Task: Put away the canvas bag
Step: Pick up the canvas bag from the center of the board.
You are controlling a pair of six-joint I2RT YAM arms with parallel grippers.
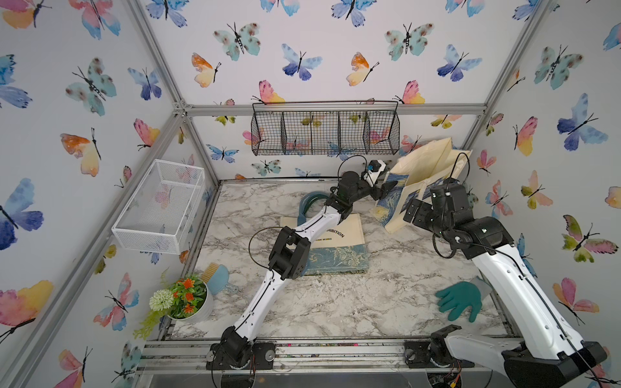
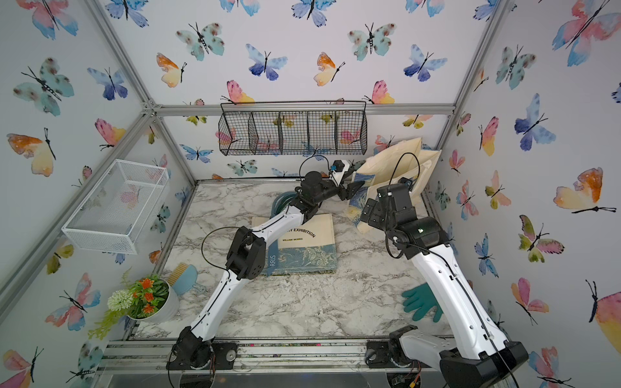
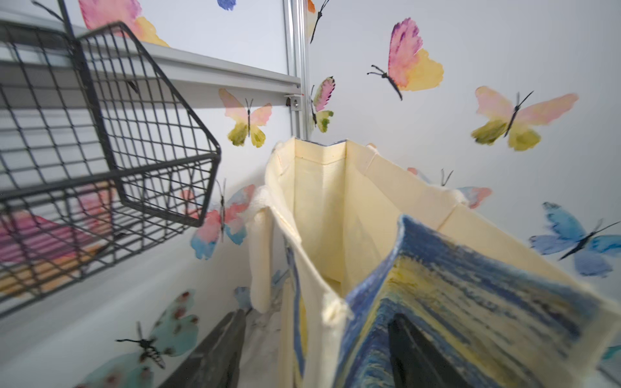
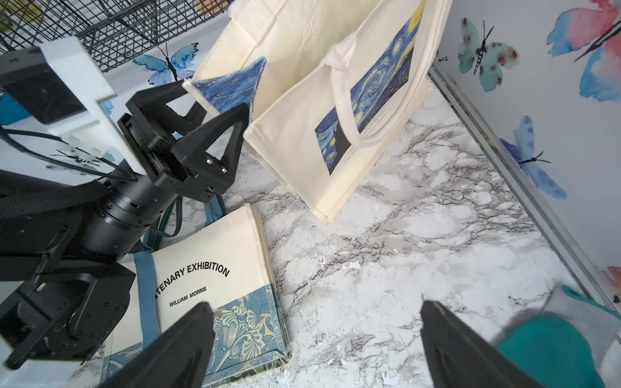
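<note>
With the left hand (image 4: pixel 218 95) half open around the edge of the standing bag (image 4: pixel 295 141) and the right hand (image 4: pixel 316 307) wide open and empty, the bag could flop over.

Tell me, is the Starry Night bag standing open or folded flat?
Standing open: the Starry Night bag rests on its base, cream lining visible through the gaping mouth.

I record the canvas bag (image 4: pixel 295 141) as cream woven cloth, matt, with coarse webbing handles (image 4: pixel 342 97) and a printed blue panel. The folded bag (image 4: pixel 215 242) is of like cloth, with a floral print. The table (image 4: pixel 420 218) has smooth marble-pattern film, flaking in places. Black basket (image 1: pixel 324 134): coated metal wire. White basket (image 1: pixel 148 235): fine metal mesh. Left claw (image 4: pixel 218 95): matt black plastic. Glove (image 4: pixel 551 352): teal, matt, ribbed knit cuff.
</note>
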